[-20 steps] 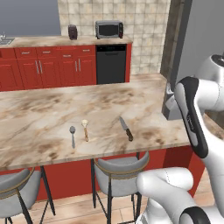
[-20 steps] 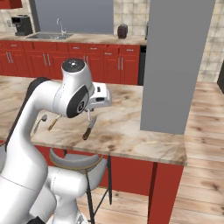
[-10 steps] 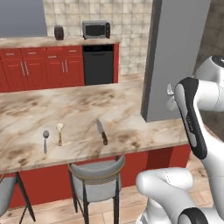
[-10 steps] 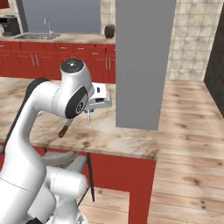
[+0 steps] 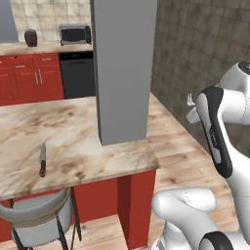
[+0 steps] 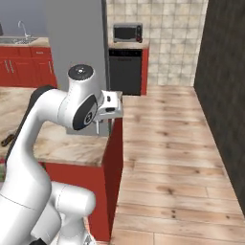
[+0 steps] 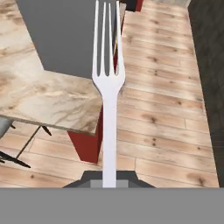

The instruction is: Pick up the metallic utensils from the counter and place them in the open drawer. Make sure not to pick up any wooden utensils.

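Observation:
My gripper (image 7: 109, 177) is shut on the handle of a pale silver metal fork (image 7: 107, 83), whose tines point away from the hand over the counter's end and the wooden floor. From the right base view the gripper (image 6: 98, 123) hangs beside the counter's (image 6: 72, 146) corner with the fork (image 6: 97, 127) below it. In the left base view the gripper (image 5: 191, 107) is out over the floor, right of the counter (image 5: 83, 146). A kitchen knife (image 5: 42, 160) with a silver blade and dark handle lies on the counter at the left. The open drawer and the wooden utensils are out of view.
A tall grey pillar (image 5: 124, 68) stands on the counter's right end. A grey-cushioned stool (image 5: 36, 215) is tucked under the counter's front edge. A dark stone wall (image 6: 225, 86) bounds the wooden floor (image 6: 162, 158) on the right. Red cabinets and a dishwasher (image 6: 125, 72) line the back.
The whole picture has slid left: the base has driven to the right along the counter. The two spoons have left the left base view. The gripper stays shut on the fork.

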Tool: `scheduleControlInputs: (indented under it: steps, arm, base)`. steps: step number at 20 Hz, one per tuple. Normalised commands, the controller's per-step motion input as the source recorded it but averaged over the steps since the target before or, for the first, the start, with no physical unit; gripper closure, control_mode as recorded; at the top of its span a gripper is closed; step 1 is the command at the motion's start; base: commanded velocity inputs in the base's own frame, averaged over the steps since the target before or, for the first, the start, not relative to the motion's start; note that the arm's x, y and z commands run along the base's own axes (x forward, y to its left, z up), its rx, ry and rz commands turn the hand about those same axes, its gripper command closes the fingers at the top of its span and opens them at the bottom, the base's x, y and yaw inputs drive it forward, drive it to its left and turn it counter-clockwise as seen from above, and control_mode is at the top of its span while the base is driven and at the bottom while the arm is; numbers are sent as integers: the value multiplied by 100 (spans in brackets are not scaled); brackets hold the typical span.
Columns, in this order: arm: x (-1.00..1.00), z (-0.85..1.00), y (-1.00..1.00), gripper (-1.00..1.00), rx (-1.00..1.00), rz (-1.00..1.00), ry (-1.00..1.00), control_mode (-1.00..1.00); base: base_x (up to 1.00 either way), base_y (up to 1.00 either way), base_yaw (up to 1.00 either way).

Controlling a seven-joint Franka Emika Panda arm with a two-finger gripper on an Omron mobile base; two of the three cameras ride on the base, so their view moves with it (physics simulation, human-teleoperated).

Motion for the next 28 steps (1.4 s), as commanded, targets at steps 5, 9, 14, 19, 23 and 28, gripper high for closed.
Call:
scheduleControlInputs:
  steps: [5, 9, 14, 19, 23, 28]
  arm:
    - [0, 0, 0, 100, 0, 0, 0, 100]
    - [0, 0, 0, 100, 0, 0, 0, 100]
    - [0, 0, 0, 100, 0, 0, 0, 100]
    - [0, 0, 0, 100, 0, 0, 0, 100]
    - [0, 0, 0, 100, 0, 0, 0, 100]
    - [0, 0, 0, 100, 0, 0, 0, 100]
  base:
    - [56, -100, 0]
    - [69, -99, 9]
    - [95, -74, 22]
    - [100, -40, 31]
    - [100, -16, 32]
    - [100, -18, 31]
